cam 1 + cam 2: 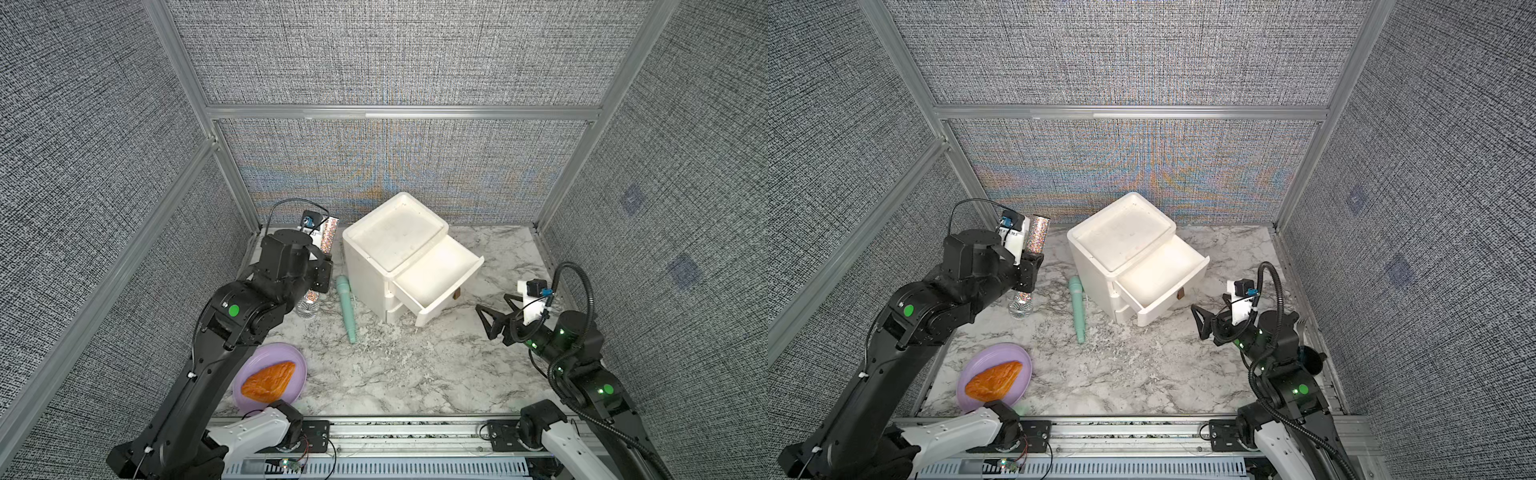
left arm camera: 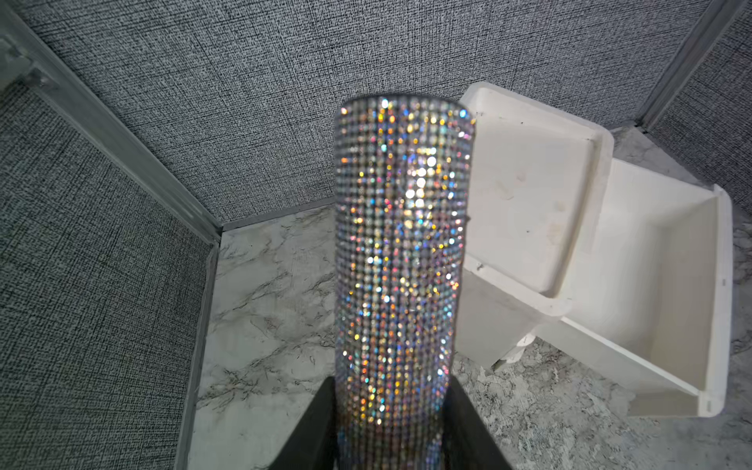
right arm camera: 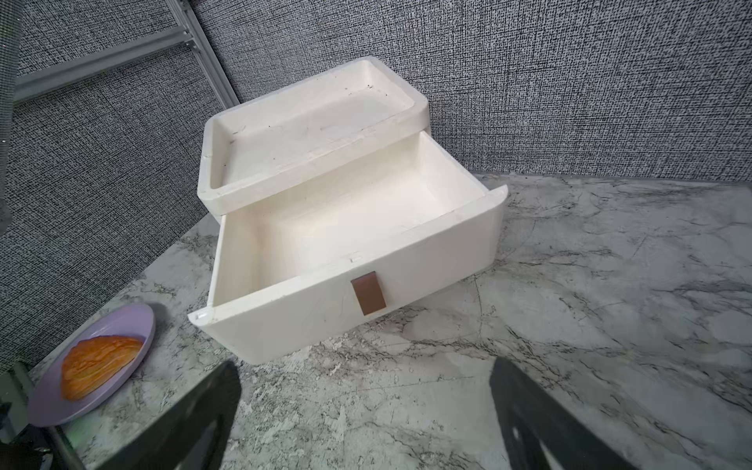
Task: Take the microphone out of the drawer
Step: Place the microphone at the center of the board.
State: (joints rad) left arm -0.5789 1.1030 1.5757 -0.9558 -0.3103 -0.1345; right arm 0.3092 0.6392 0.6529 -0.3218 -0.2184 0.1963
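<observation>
A rhinestone-covered microphone (image 2: 401,244) is upright, its silver mesh head (image 1: 306,308) pointing down high above the marble table, left of the drawer unit. My left gripper (image 1: 322,274) is shut on its glittering handle (image 1: 1038,235), with a black finger on each side in the left wrist view. The white drawer (image 3: 427,260) is pulled out and its inside is empty. My right gripper (image 3: 364,370) is open in front of the drawer, over bare table, holding nothing; it also shows in a top view (image 1: 492,305).
A teal microphone (image 1: 347,307) lies on the table against the left side of the white drawer unit (image 1: 395,232). A purple plate (image 1: 291,353) with a pastry (image 1: 268,380) sits at the front left. Grey fabric walls close three sides.
</observation>
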